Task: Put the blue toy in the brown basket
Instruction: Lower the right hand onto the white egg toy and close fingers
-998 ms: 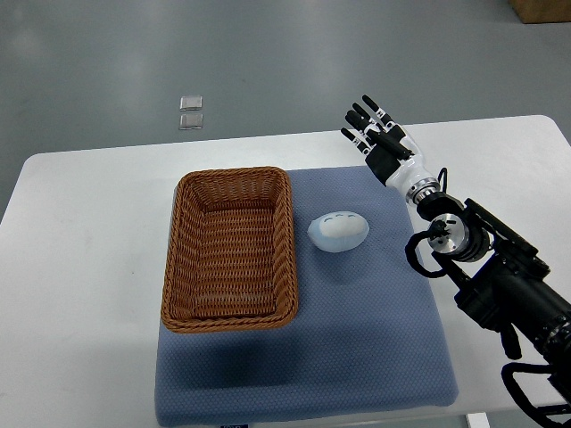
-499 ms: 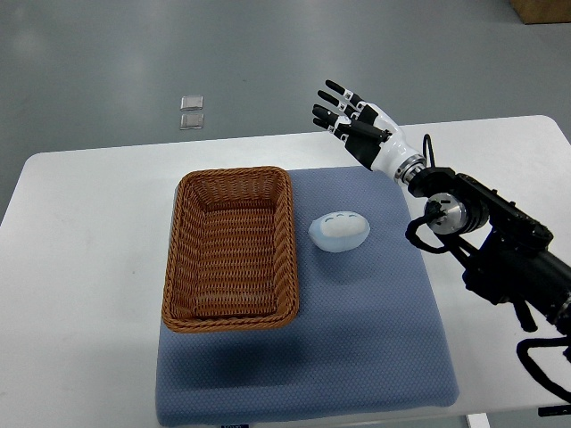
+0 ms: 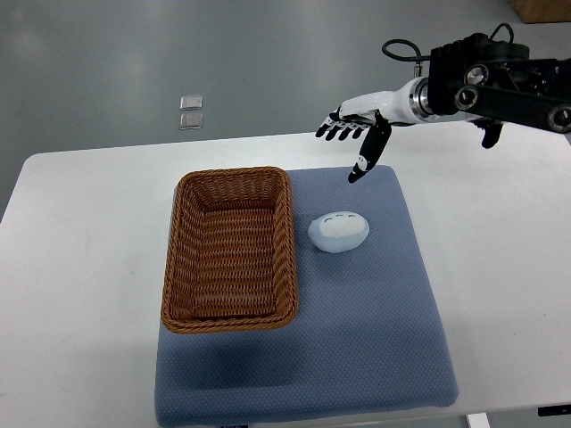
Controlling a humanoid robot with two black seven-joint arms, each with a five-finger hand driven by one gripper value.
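Observation:
A pale blue, egg-shaped toy (image 3: 339,231) lies on the blue mat (image 3: 375,330), just right of the brown wicker basket (image 3: 230,247). The basket holds nothing. My right hand (image 3: 350,143) hangs in the air above the far edge of the mat, beyond the toy and apart from it. Its fingers are spread and the thumb points down, with nothing in it. The arm runs in from the upper right. My left arm does not show.
The mat covers the middle of a white table (image 3: 80,267). Two small clear squares (image 3: 190,112) lie on the grey floor beyond the table. A brown box corner (image 3: 540,9) shows at the top right.
The right arm has swung up and toward the far right, and the forearm now lies level along the top of the picture. The hand turned palm-down over the mat's far edge. The toy and basket stayed put.

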